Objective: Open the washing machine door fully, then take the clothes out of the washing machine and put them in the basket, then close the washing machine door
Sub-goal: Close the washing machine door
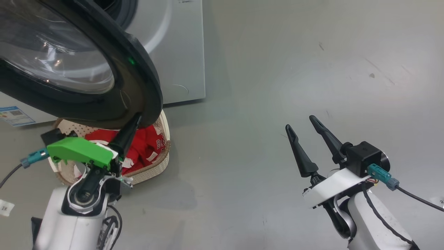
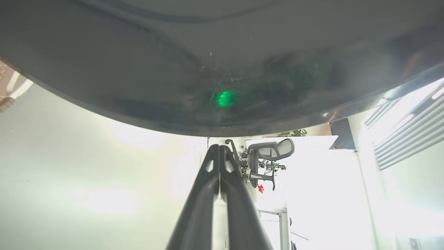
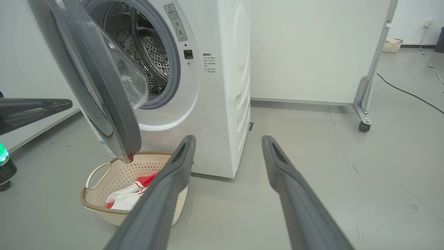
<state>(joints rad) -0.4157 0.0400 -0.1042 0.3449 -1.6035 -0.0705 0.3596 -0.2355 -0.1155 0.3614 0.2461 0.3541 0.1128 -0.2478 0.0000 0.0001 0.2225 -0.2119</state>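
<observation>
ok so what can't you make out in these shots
Drum, right wrist view: door covers much of it, floor included.
Basket, head view: door and left arm hide much of it and the clothes.
Left wrist view: whether the shut left jaws touch the door is unclear.

washing machine door [image 1: 78,62]: we see a glossy black rim, clear smooth glass | washing machine [image 3: 222,86]: smooth white shell, perforated shiny steel drum [image 3: 154,52], matt grey rubber gasket [image 3: 176,74] | basket [image 3: 119,172]: cream perforated plastic, brown woven-look rim | clothes [image 1: 144,146]: red and white cloth | floor [image 1: 295,69]: we note smooth grey, faint sheen
</observation>
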